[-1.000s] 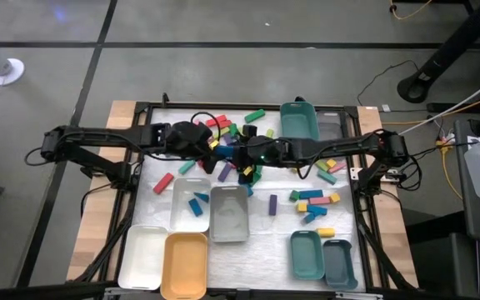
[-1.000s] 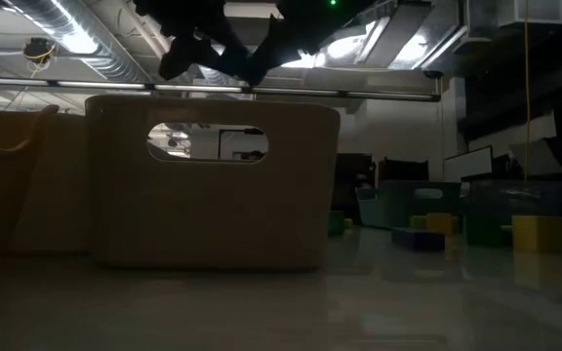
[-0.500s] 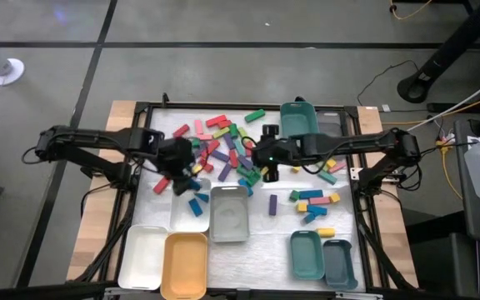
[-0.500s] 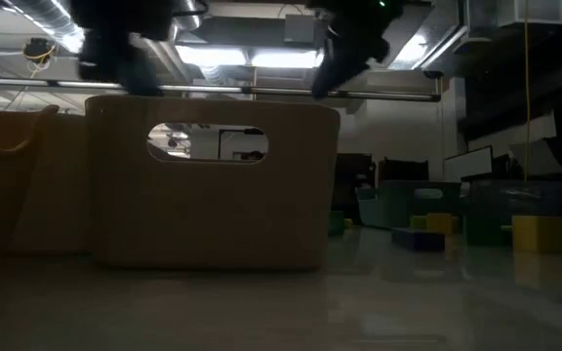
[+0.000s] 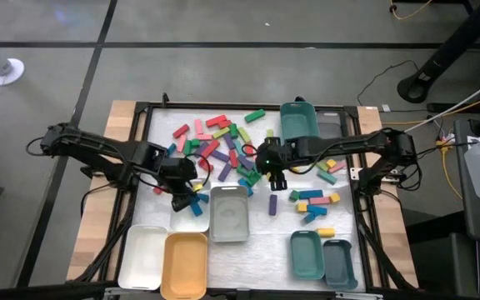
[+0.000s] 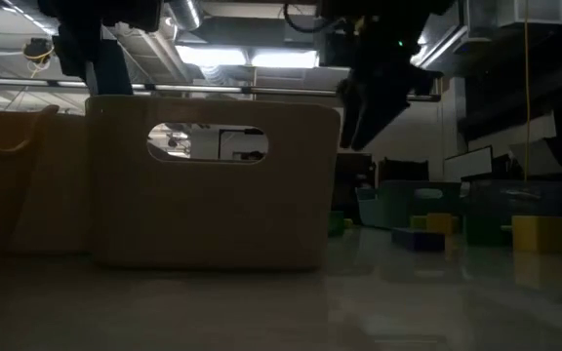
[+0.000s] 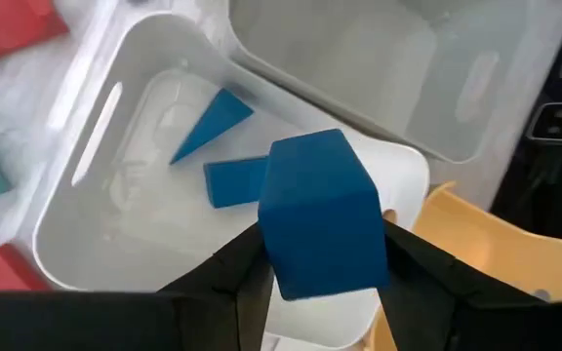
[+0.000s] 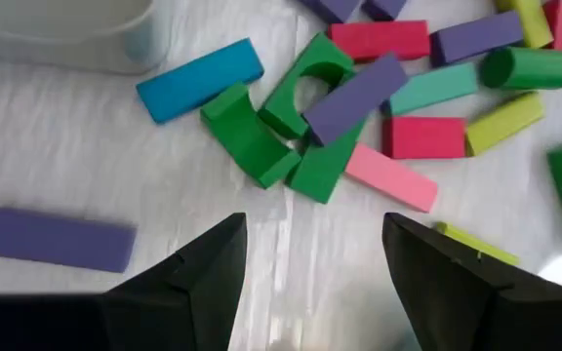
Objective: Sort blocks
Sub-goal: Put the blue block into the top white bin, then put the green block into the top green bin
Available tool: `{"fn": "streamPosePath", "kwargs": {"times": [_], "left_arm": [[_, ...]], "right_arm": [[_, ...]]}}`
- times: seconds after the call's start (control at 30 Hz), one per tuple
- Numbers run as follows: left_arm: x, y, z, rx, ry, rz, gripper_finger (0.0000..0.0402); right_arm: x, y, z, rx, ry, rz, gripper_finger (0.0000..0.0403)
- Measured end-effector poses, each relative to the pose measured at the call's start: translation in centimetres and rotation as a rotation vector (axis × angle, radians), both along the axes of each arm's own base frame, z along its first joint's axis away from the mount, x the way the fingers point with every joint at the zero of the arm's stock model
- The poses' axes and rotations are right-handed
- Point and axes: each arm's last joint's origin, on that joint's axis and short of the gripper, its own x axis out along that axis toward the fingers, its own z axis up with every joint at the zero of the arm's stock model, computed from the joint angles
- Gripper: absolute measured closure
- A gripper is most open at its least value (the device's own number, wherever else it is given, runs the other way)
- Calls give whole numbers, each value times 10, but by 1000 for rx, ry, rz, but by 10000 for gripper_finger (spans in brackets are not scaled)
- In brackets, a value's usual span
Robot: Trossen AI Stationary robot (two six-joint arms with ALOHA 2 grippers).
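My left gripper (image 5: 182, 193) is shut on a blue block (image 7: 320, 214) above the near white tray (image 5: 182, 218). Two more blue blocks (image 7: 230, 168) lie flat on that tray's floor. The main pile of coloured blocks (image 5: 223, 142) lies on the table at the far middle. My right gripper (image 5: 272, 178) hangs open over the table at the pile's near right edge, nothing between its fingers; green blocks (image 8: 281, 127) and a pink one (image 8: 390, 177) lie just beyond its fingertips, and a purple block (image 8: 55, 240) lies to one side. My left gripper pinches the blue block by two opposite sides (image 7: 276, 255), one finger on each. The fingers slant downward from the table's left side. The block is lifted clear, above the white tray's floor.
A grey tray (image 5: 229, 214) adjoins the white one. A second white tray (image 5: 143, 257) and an orange tray (image 5: 184, 265) stand near left, teal (image 5: 306, 254) and grey (image 5: 340, 263) trays near right, and a teal tray (image 5: 298, 121) far right. More blocks (image 5: 315, 200) lie at right.
My left gripper has carried the blue block from the pile toward the table's near and left edges, tipping downward, and now hangs over the white tray. My right gripper has tipped downward and sunk, shifting a little toward the right and near edges.
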Motion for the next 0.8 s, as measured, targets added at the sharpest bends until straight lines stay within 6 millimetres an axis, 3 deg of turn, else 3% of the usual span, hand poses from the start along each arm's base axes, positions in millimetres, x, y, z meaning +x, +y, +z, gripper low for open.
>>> {"fn": "streamPosePath", "kwargs": {"times": [0.47, 0.8], "left_arm": [[8, -2, -10, 12, 47, -6, 208], [9, -3, -9, 14, 33, -4, 208]], "right_arm": [[-3, 3, -48, -37, -68, 291, 164], [7, 2, -63, -72, -96, 369, 164]]}}
